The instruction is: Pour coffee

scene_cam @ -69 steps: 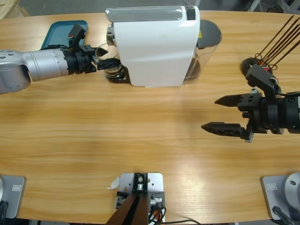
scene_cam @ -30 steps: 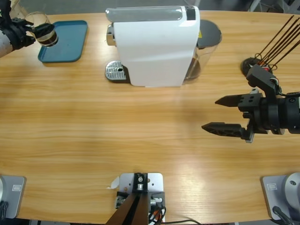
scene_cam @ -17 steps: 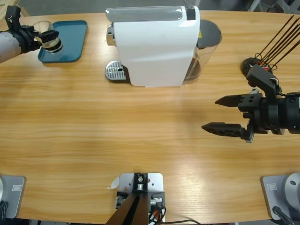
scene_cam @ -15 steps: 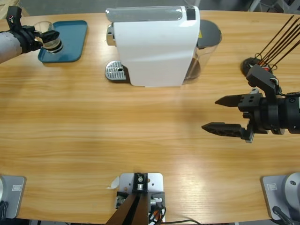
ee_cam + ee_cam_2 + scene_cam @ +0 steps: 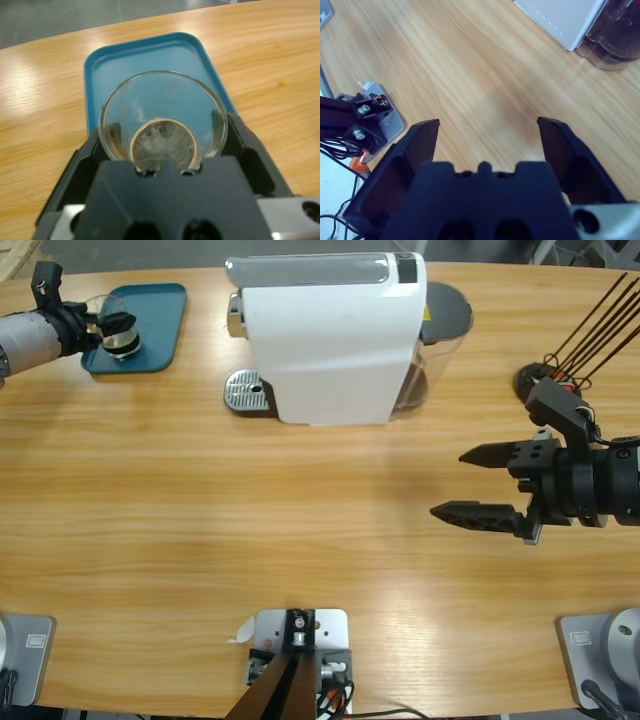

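1. The left gripper (image 5: 100, 324) comes in from the far left edge — its black jaws are clamped on either side of a clear glass tumbler (image 5: 121, 330).
2. The left wrist view looks straight into the tumbler (image 5: 163, 120): a thin ring of dark brown coffee (image 5: 161, 142) with pale foam sits at the bottom.
3. The tumbler is over the left part of a teal rectangular tray (image 5: 150, 328) with rounded corners, at the table's far left; I cannot tell whether it touches the tray.
4. To the right, well apart, stands the big white boxy coffee machine (image 5: 330, 340) with its round metal drip grate (image 5: 248, 392) bare and a grey water tank (image 5: 445, 325) on its right side.
5. The right gripper (image 5: 478, 482) hangs at the right over the long wooden table (image 5: 300, 540) — jaws spread wide, nothing between them.
6. Behind it, a black holder with thin dark sticks (image 5: 590, 335).
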